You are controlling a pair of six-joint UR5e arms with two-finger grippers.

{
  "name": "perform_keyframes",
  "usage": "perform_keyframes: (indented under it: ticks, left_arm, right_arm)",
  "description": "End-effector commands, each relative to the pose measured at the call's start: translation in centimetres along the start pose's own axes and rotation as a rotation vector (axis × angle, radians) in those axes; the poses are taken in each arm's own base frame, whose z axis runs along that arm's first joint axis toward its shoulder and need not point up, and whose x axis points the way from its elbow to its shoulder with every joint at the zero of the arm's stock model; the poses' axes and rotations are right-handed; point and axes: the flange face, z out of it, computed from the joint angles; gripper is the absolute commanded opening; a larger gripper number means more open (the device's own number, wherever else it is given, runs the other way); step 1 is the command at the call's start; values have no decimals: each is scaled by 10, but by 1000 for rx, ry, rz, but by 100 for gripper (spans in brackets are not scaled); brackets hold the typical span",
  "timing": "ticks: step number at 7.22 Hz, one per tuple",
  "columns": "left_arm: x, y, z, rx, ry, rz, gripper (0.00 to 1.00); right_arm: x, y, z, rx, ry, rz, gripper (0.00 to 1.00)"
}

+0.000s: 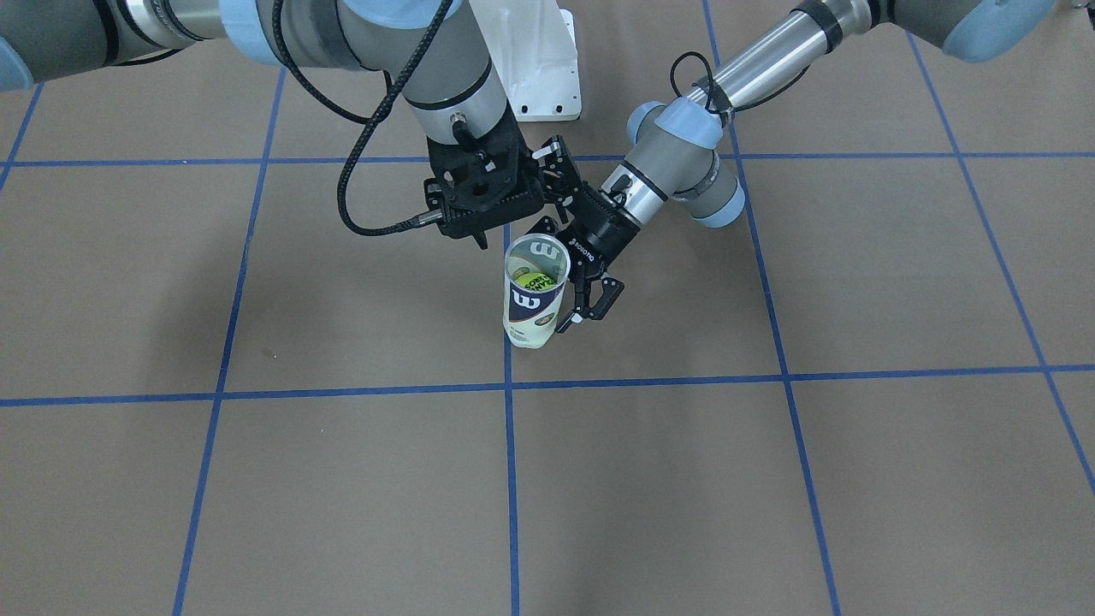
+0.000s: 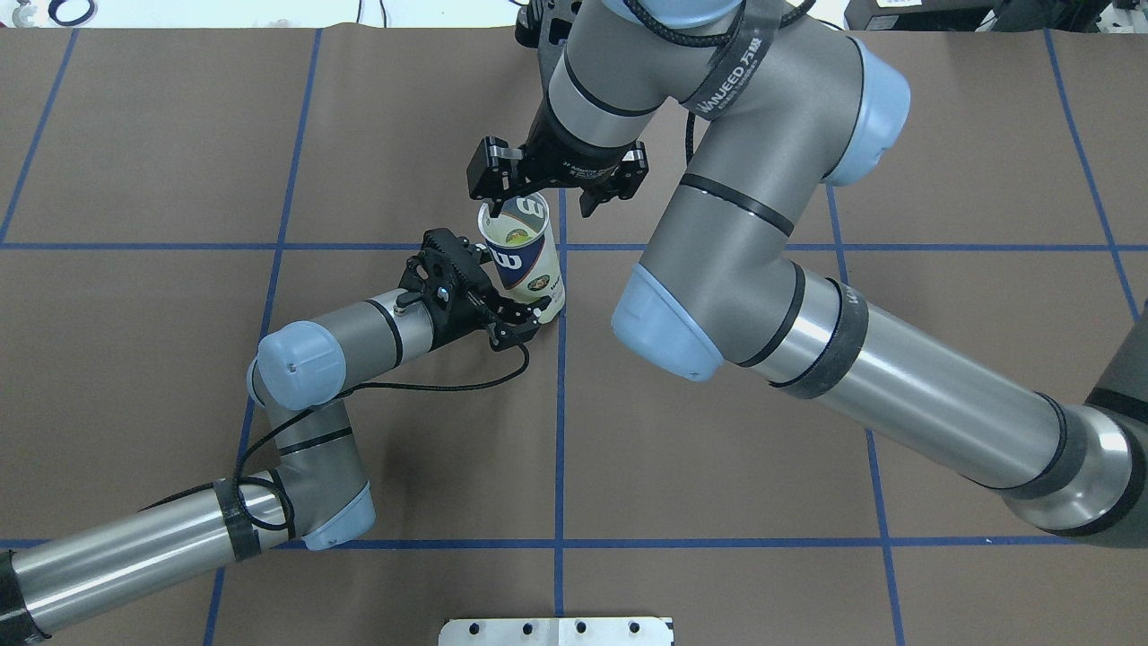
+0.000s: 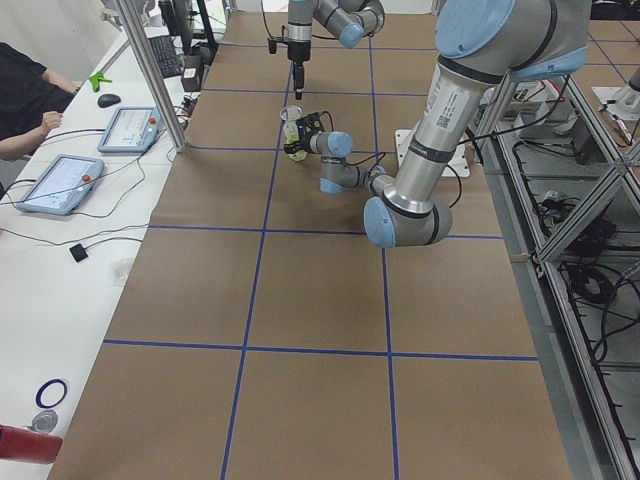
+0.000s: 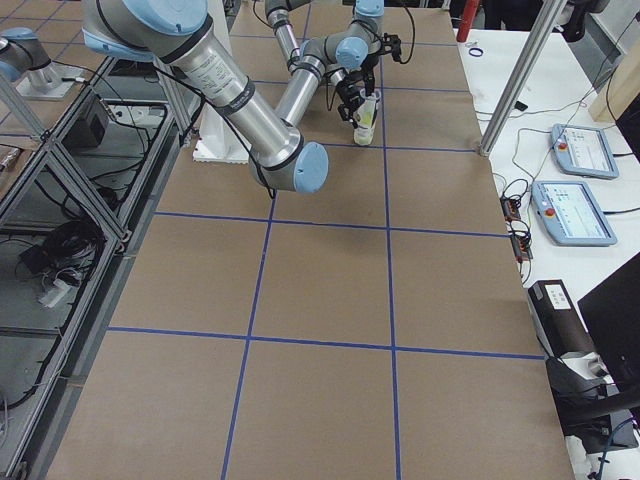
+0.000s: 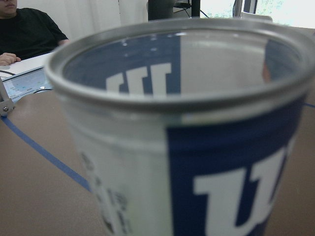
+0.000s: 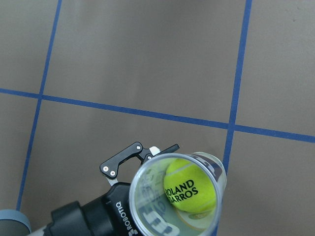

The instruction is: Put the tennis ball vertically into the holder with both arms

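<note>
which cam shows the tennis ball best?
Right wrist view: it looks straight down the holder onto the tennis ball, lettering legible. Front-facing and overhead show only a yellow glimpse through the mouth; left wrist and side views show none.

— What is the holder (image 1: 532, 299) made of?
— Clear glossy plastic, with a printed navy and white label. Its rim (image 5: 172, 101) looks like dull silver metal.
— And the ball (image 6: 190, 190) in it?
— Yellow felt, fuzzy and matt, with black print.
— The tabletop (image 1: 342, 488)?
— A smooth, matt brown sheet, paper-like, with blue tape lines (image 1: 511, 479) on it.
— The arms?
— The right arm (image 2: 897, 377) and left arm (image 2: 134, 538) have shiny brushed metal tubes, matt grey housings and smooth light blue caps (image 2: 668, 323). The left tool (image 2: 520, 296) and right tool (image 2: 552, 188) are matt black. The cable (image 1: 351, 184) is black and braided. The base plate (image 1: 543, 68) is smooth and white.
</note>
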Motion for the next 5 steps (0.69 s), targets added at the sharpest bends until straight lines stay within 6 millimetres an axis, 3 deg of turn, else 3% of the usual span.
perform_keyframes:
  ticks: [1, 4, 5]
  left_arm:
    - [-5, 8, -12, -6, 0, 1, 99]
    - [-4, 9, -13, -12, 14, 1, 99]
    - [2, 0, -19, -2, 47, -2, 99]
  right_arm:
    - [12, -16, -35, 0, -31, 23, 98]
    - [16, -20, -41, 6, -34, 28, 98]
    - [18, -22, -42, 9, -32, 31, 98]
